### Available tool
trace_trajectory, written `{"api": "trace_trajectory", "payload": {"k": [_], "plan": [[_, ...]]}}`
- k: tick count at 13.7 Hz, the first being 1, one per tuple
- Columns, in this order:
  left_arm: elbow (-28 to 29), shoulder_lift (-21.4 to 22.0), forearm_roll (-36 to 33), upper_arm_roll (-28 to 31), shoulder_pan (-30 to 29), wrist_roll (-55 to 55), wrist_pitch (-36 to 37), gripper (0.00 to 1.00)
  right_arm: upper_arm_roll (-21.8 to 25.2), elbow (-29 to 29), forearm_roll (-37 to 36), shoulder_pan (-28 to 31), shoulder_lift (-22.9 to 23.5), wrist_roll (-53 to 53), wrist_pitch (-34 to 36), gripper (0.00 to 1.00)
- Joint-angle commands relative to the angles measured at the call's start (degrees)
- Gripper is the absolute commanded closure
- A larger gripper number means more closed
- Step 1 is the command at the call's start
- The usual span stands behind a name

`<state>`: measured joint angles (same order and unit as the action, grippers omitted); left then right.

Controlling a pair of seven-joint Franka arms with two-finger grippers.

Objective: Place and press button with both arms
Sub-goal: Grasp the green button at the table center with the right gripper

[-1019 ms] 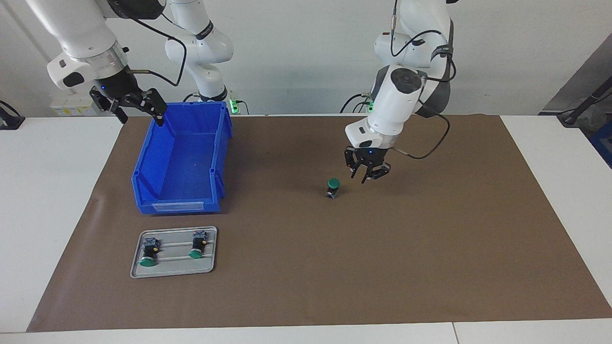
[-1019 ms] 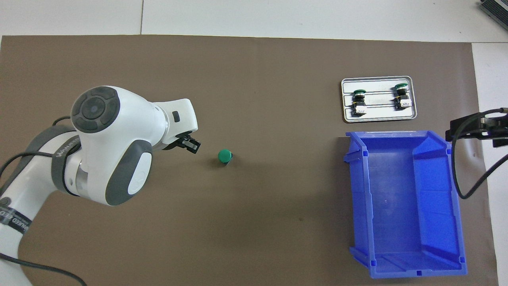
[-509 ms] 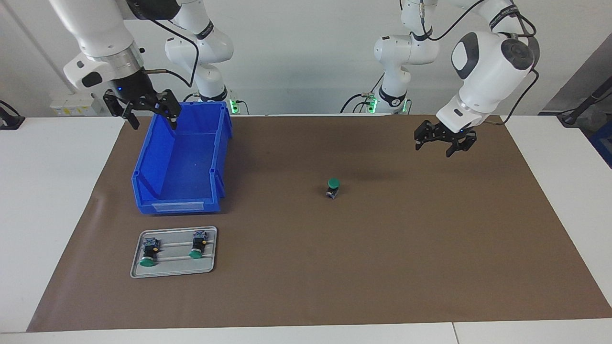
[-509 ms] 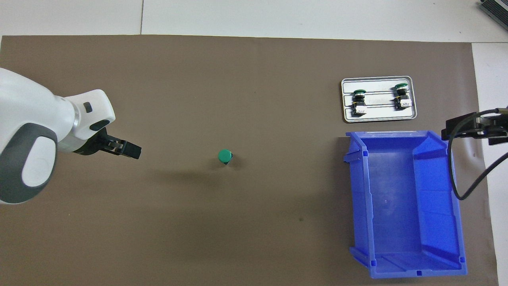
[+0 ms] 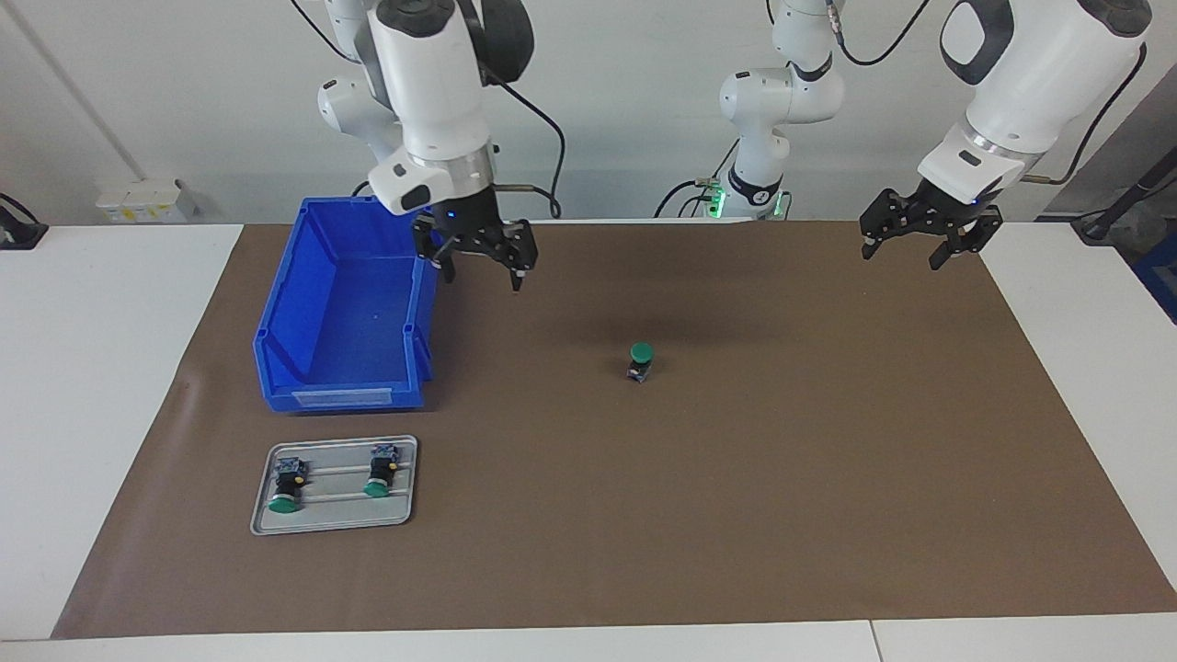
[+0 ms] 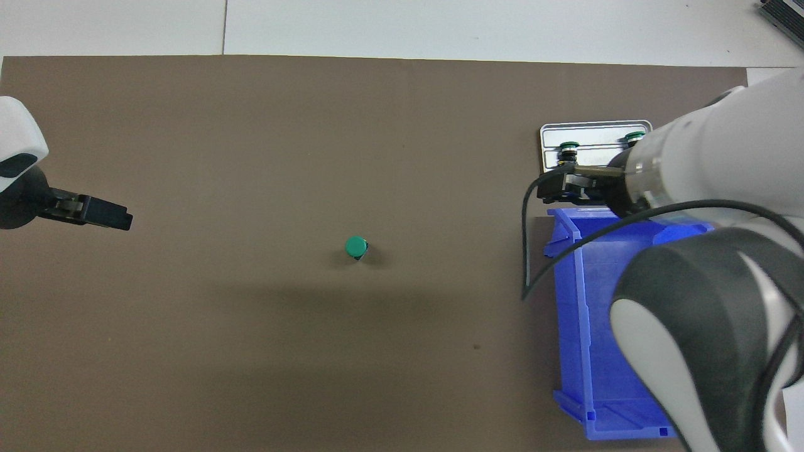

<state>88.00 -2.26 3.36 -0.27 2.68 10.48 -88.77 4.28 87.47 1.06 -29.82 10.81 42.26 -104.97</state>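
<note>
Facing view: button (image 5: 641,360) stands between both spread, empty end effectors, touching neither.

Plain white wall (image 5: 607,110) at back. White desk (image 5: 101,386) covered by large brown paper mat (image 5: 736,478). White wall socket box (image 5: 147,200) near desk edge. Even indoor light.

You see a brown mat (image 5: 736,515) spread over the white table (image 5: 101,386). A blue bin (image 5: 345,313) sits on the mat toward the right arm's end, open side up. Just beside it, farther from the robots, lies a grey metal tray (image 5: 336,522) carrying two spare green-capped switches (image 5: 287,485), lying on their sides.
</note>
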Motion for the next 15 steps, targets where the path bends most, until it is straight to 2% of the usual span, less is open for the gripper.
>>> {"api": "trace_trajectory", "payload": {"k": [1, 3, 6, 9, 12, 15], "plan": [[-4.7, -2.7, -1.4, -0.6, -0.6, -1.4, 2.3, 0.00, 0.2, -6.9, 0.7, -5.3, 10.5, 12.7, -6.4, 0.00], [-3.0, -1.1, -2.9, -0.7, -0.5, -3.3, 2.5, 0.00, 0.2, -6.9, 0.3, -8.6, 14.2, 20.9, -11.0, 0.00], [4.0, 3.8, -2.9, -0.7, -1.3, -3.5, 1.8, 0.00, 0.3, -6.2, 0.1, -12.7, 17.7, 30.2, -15.2, 0.00], [9.9, 6.9, -2.9, -0.7, -2.1, -3.7, -1.7, 0.00, 0.3, -3.6, -2.7, -14.7, 21.4, 33.9, -20.9, 0.00], [9.2, 6.4, -2.8, -0.7, -2.1, -3.6, -3.8, 0.00, 0.3, 2.0, -2.8, -14.7, 20.7, 33.1, -24.0, 0.00], [8.7, 6.2, -2.5, -0.7, -2.0, -3.5, -2.8, 0.00, 0.2, 3.8, -2.8, -14.8, 20.7, 33.2, -26.6, 0.00]]}}
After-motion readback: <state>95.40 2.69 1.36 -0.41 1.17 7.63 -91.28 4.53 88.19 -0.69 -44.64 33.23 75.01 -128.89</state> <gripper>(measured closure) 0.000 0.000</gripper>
